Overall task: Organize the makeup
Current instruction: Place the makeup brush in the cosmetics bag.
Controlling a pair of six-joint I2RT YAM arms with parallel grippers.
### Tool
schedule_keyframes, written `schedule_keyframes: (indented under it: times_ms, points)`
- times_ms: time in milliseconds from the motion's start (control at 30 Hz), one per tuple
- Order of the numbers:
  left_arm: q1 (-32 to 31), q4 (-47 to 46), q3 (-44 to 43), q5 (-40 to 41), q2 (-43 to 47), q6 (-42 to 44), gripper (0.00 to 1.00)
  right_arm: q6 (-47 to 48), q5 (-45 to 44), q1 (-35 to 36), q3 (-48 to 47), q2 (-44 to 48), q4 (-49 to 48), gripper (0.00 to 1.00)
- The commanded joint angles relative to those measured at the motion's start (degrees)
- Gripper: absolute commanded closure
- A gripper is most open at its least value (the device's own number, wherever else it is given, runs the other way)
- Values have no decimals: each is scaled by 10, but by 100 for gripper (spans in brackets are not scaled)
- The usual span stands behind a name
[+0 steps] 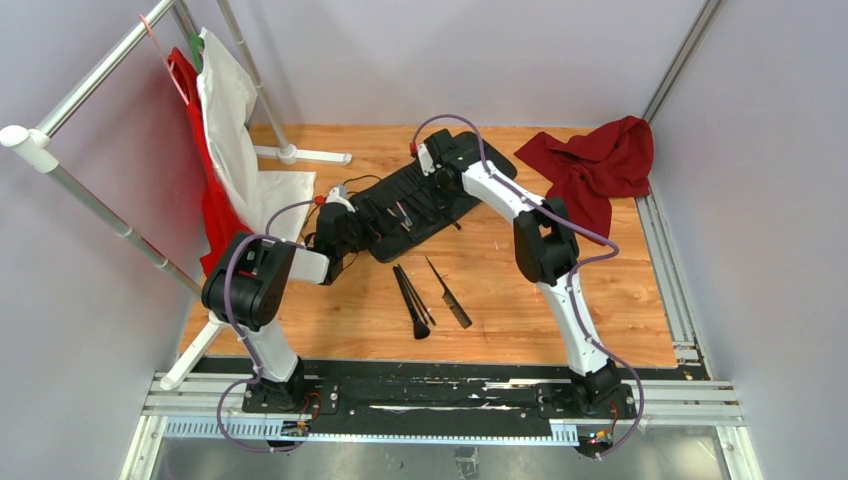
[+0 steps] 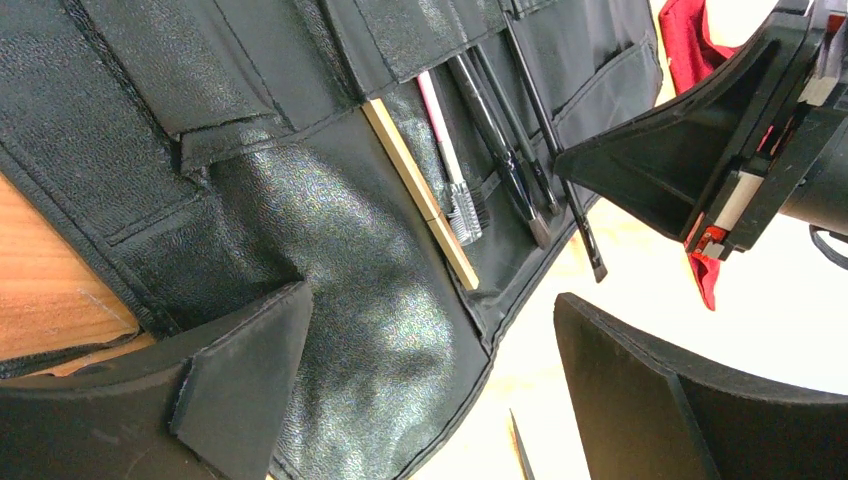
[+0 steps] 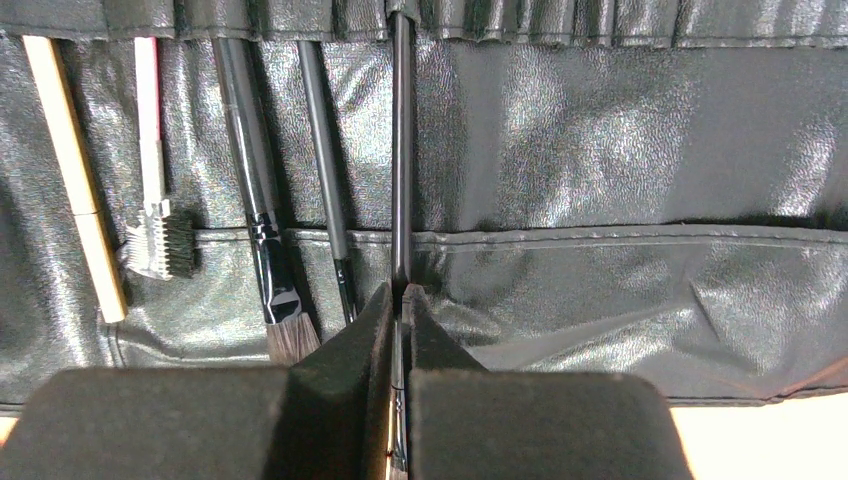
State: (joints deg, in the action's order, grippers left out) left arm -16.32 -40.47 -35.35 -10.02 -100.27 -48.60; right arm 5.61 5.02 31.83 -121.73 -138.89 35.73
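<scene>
The black roll-up case [image 1: 400, 215] lies open on the wooden table. My right gripper [image 3: 402, 300] is shut on a thin black brush [image 3: 402, 150] whose handle runs up into a slot of the case [image 3: 620, 150]. Left of it sit a tan-handled brush [image 3: 75, 180], a pink-handled brush [image 3: 150, 150] and two black brushes [image 3: 255, 180]. My left gripper [image 2: 430, 370] hangs open over the case's lower edge [image 2: 350, 300], nothing between its fingers [image 2: 240, 380]. Loose black brushes [image 1: 412, 300] and a thin black comb [image 1: 448, 292] lie on the table in front of the case.
A red cloth [image 1: 600, 160] is heaped at the back right corner. White cloth [image 1: 230, 120] and red cloth [image 1: 205, 200] hang from a pipe rack [image 1: 90, 90] on the left, its foot [image 1: 300, 155] behind the case. Metal rails [image 1: 430, 400] run along the near edge.
</scene>
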Motion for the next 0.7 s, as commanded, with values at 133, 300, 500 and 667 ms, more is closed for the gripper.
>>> schedule_keyframes:
  times_ms: [133, 300, 500, 667]
  points:
    - [-5, 44, 3, -4, -27, -1, 2, 14, 9, -5, -57, -19, 22, 99]
    - [-5, 44, 2, -3, -27, 0, 2, 18, 15, -5, -81, -34, 26, 99]
    - [-4, 45, 3, -3, -25, 0, 2, 20, 23, -5, -93, -50, 24, 99]
    - [-5, 45, 3, -3, -24, 0, 2, 25, 25, -5, -97, -57, 19, 100]
